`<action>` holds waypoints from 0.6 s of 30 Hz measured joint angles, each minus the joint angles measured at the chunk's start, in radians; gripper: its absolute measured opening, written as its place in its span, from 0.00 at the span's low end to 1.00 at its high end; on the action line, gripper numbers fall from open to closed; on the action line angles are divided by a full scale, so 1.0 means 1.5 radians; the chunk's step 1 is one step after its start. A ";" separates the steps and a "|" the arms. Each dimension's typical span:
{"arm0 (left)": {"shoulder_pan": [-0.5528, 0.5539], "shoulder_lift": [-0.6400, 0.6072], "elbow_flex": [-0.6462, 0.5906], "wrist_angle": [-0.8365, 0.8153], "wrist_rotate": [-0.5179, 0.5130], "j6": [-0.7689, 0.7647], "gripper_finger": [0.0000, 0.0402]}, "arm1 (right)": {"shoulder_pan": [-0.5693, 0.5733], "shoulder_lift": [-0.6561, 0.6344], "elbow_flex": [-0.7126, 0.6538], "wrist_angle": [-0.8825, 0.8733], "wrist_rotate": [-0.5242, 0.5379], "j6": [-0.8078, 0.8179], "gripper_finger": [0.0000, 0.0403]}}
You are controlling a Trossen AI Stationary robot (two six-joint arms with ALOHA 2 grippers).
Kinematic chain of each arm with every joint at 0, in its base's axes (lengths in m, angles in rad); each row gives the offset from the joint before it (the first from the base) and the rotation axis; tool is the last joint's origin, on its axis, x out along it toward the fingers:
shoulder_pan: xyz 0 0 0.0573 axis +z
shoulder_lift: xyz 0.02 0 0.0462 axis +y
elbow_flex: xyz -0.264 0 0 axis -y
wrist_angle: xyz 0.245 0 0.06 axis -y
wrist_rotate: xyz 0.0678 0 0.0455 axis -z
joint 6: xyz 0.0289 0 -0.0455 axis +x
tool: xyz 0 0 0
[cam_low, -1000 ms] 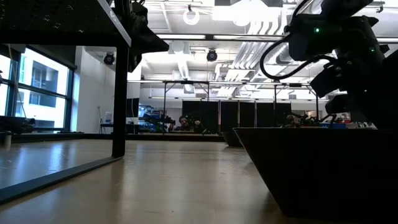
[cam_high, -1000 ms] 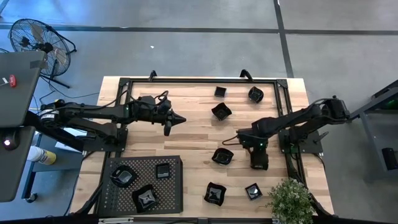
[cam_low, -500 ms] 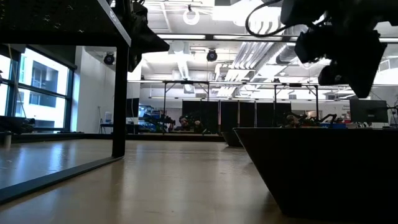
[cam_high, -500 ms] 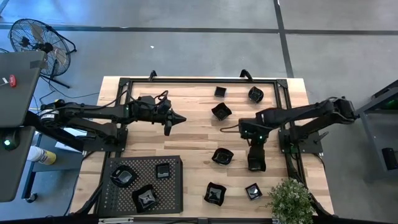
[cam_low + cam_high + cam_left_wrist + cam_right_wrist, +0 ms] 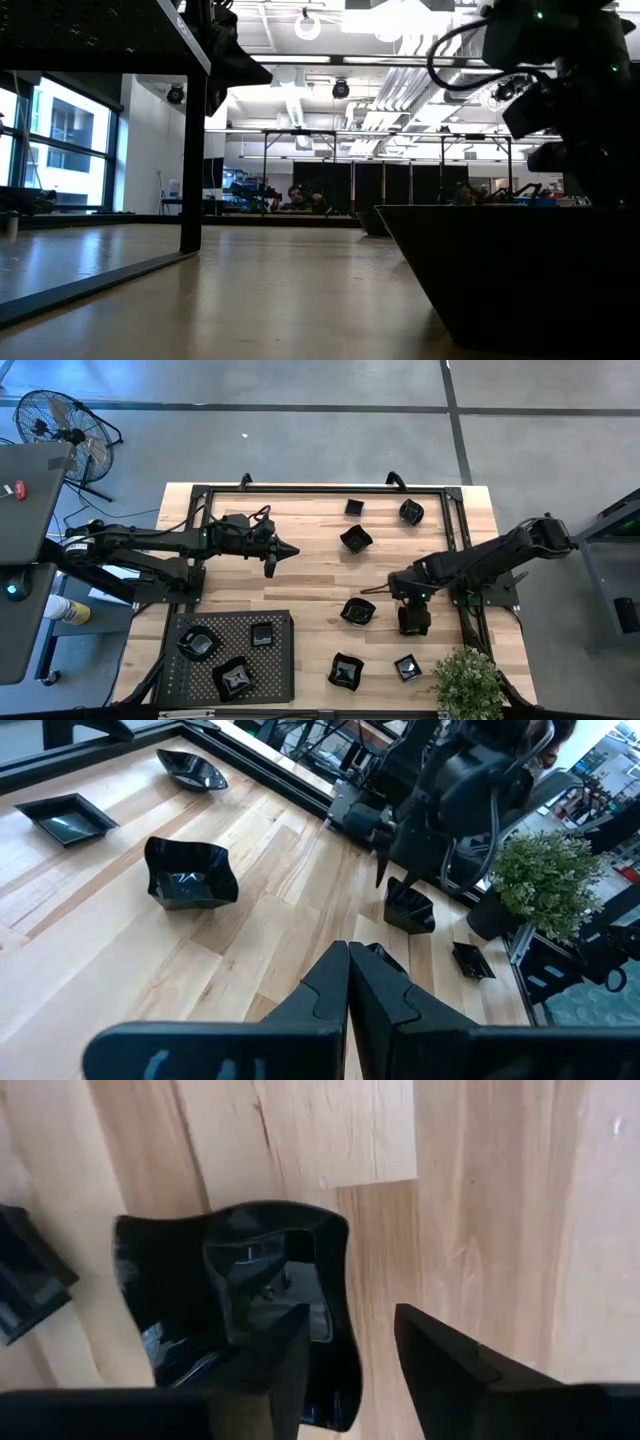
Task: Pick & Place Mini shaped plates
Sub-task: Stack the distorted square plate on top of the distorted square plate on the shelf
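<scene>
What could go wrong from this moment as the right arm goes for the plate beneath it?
The right end effector hangs open over a wavy-edged plate, one finger above its bowl, the other outside the rim. The glossy curved wall may slip or tip on closing. Another plate lies close beside it and might be nudged. The left end effector waits shut.

Left end effector point(image 5: 287, 550) pinched together, stretched toward 3 o'clock, parked on the 9 o'clock side. Right end effector point(image 5: 350, 1345) pointing down near 4 o'clock with fingers point(image 5: 440, 1355) parted, arm reaching in from 3 o'clock.
</scene>
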 joint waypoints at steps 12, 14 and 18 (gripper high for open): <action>0.000 0.000 0.000 0.000 -0.002 0.000 0.00 | -0.001 -0.001 -0.015 0.045 -0.039 0.043 0.02; 0.000 0.000 0.000 0.000 -0.002 0.001 0.00 | -0.003 -0.002 -0.003 0.045 -0.043 0.062 0.04; 0.000 0.000 0.000 0.000 -0.002 0.001 0.00 | -0.007 -0.002 0.032 0.034 -0.061 0.093 0.02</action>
